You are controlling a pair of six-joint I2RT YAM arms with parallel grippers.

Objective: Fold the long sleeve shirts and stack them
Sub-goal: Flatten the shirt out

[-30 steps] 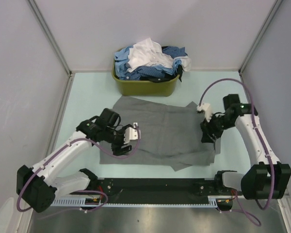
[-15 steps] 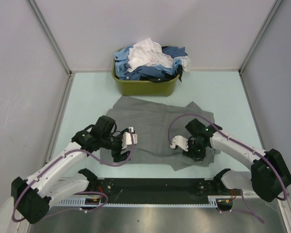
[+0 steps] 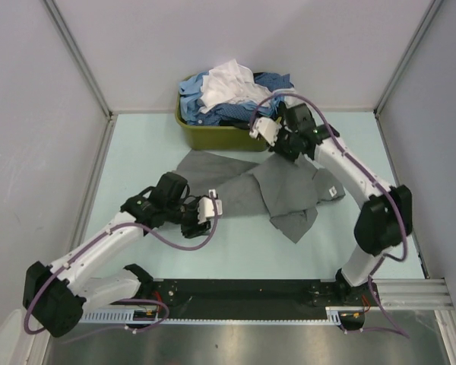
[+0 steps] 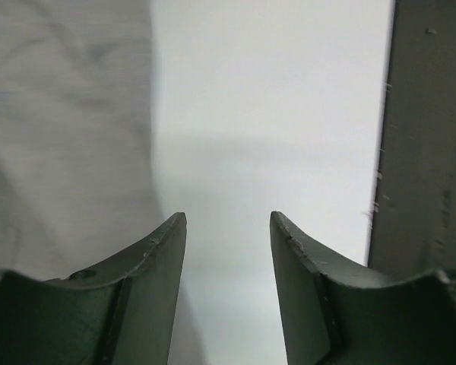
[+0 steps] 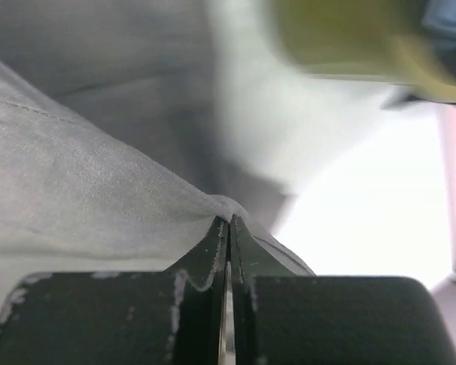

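The right claw (image 5: pixel 229 226) pinches the plain grey long sleeve cloth shirt (image 3: pixel 285 190); the left claw (image 4: pixel 228 224) is empty.

The right claw is shut tight on a fold at the far edge of the grey shirt, up close to the olive-green plastic basket (image 3: pixel 228 138). The cloth hangs down from it onto the pale green worktop (image 3: pixel 140 160). The rest of the shirt lies flat and stretches long from left to right across the middle. The left claw is about half open with nothing in it. It hovers at the near left edge of the shirt, and the cloth lies just beside it, toward the far right. I think the left arm is the nearer one to grab that loose left end next. The blue and white shirts (image 3: pixel 232 91) sit in a pile in the basket.
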